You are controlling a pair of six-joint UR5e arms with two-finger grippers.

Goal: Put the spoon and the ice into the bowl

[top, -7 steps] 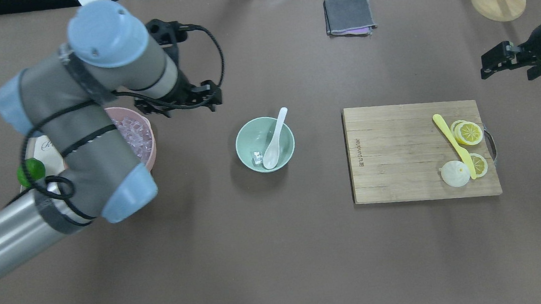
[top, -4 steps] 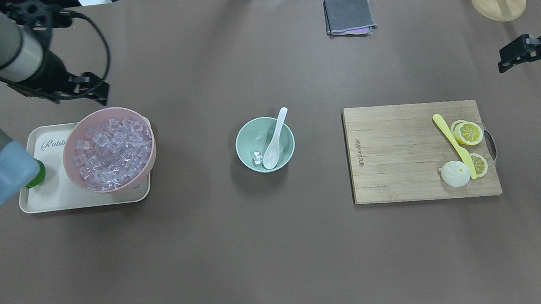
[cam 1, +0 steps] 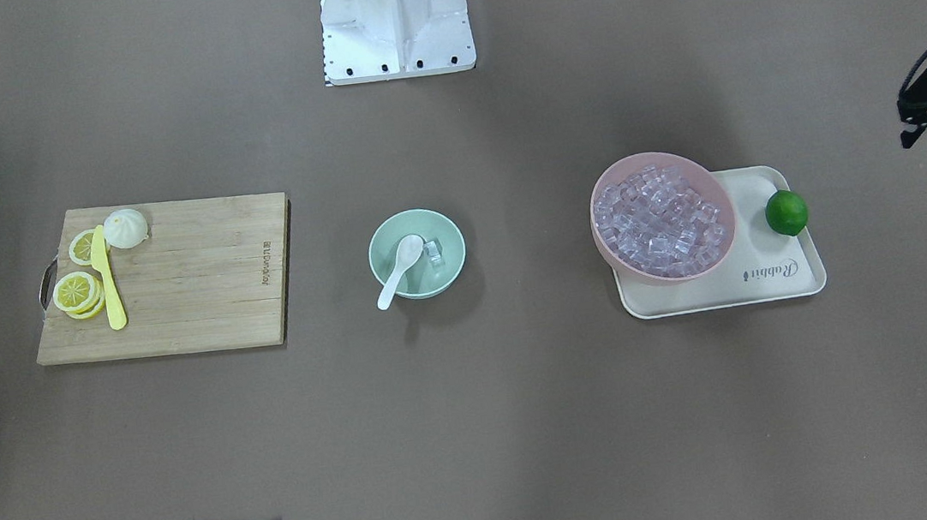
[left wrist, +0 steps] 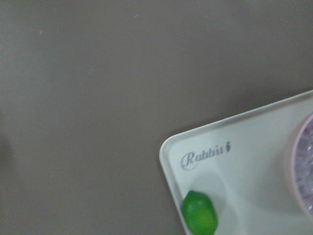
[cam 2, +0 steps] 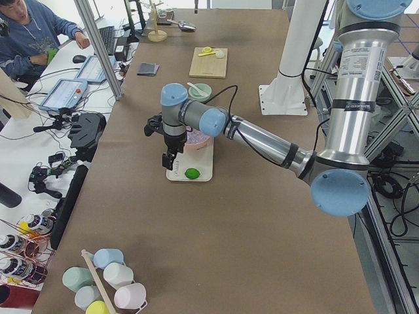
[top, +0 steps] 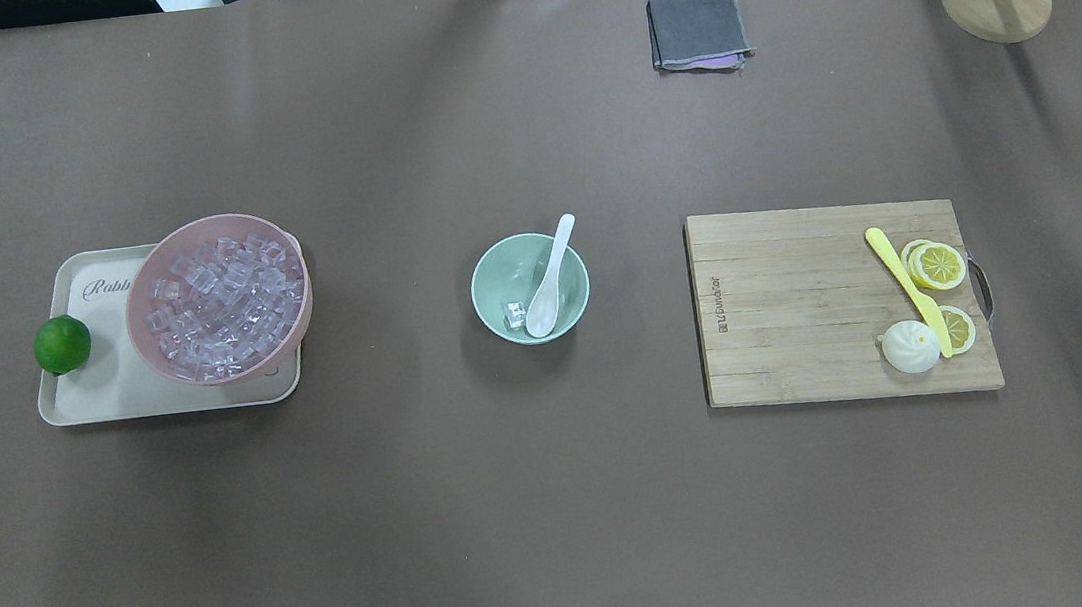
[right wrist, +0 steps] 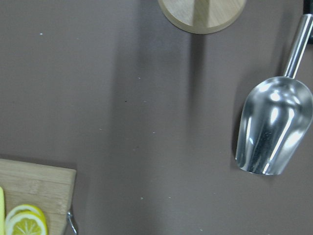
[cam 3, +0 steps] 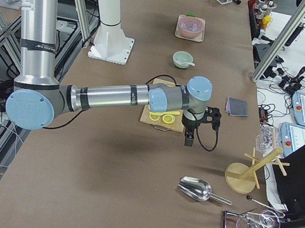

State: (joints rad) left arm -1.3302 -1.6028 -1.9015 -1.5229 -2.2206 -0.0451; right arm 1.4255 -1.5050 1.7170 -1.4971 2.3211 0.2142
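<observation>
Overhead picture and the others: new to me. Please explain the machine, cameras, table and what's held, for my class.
This is a robot with two jointed arms, each ending in a two-finger claw. Two cameras look down on the table, one behind the robot, one facing it; two look from the table's ends; one rides on each wrist. A mint-green bowl holds a white spoon and an ice cube. A pink bowl of ice and a lime sit on a tray. A cutting board carries lemon slices and a yellow knife. The left claw hangs beside the tray, the right claw near the board; neither visibly holds anything, and both are open.
</observation>
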